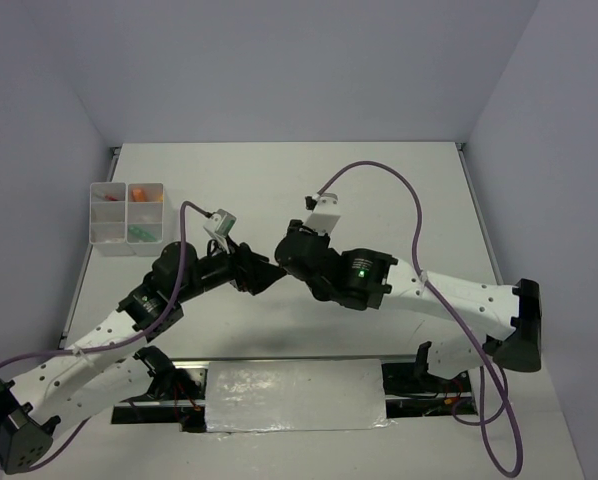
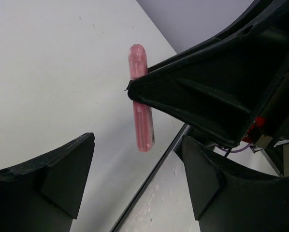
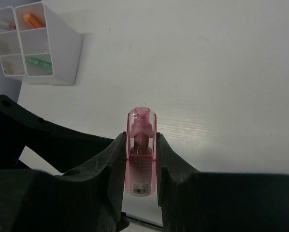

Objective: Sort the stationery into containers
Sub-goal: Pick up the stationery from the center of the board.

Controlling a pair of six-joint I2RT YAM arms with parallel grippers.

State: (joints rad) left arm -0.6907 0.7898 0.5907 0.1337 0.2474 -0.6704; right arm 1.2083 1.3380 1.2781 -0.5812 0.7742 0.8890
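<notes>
White table (image 1: 379, 200), pale grey walls; arms meet mid-table.

Marker (image 3: 142, 145): pink, translucent, held off the surface. R gripper (image 3: 141, 141) pinches it across the barrel, jaws pressed onto it, both ends sticking out. L gripper (image 2: 138, 145) is spread wide, fingers either side of the marker's free lower end, not touching. Looks like a handover setup.

Handling (est.): light, rigid plastic, not fragile. Smooth & round, so it may slip or pivot in a narrow pinch. Best hold for L = exposed lower barrel, just below R's finger, square across the axis. Avoid clipping R's fingertip. R should let go only once L is firm.

Surroundings: box (image 3: 62, 55) at far left of table, well apart from both grippers. It holds an orange marker (image 3: 32, 20), a green marker (image 3: 39, 62) and small bits in other cells, too small to ID. Purple cables (image 1: 374, 164) loop over both arms. Main obstruction = R's own fingers crowding the marker, w/ little free barrel to take.
</notes>
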